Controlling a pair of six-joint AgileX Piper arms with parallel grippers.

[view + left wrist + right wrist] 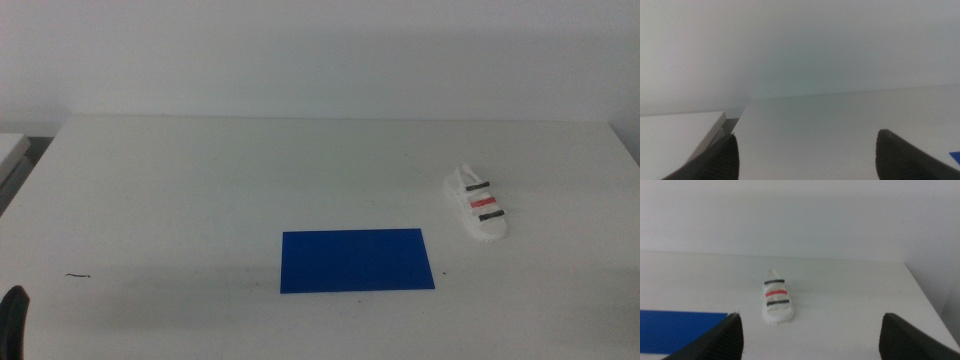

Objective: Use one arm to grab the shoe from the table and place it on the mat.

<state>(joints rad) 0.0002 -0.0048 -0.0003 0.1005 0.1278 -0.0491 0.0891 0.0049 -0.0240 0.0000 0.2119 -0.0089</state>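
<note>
Left gripper [14,322] waited at near table edge, well left of mat; jaws stood wide apart in own wrist view, held nothing. Table [200,180] white, plain, carried everything. Mat [356,260] lay flat, deep blue, bare. Right gripper [810,335] sat back from shoe, right of mat, jaws spread wide, empty. Shoe [477,204] rested on table right of mat, well apart, beyond its far edge, straps up, ungrasped.
</note>
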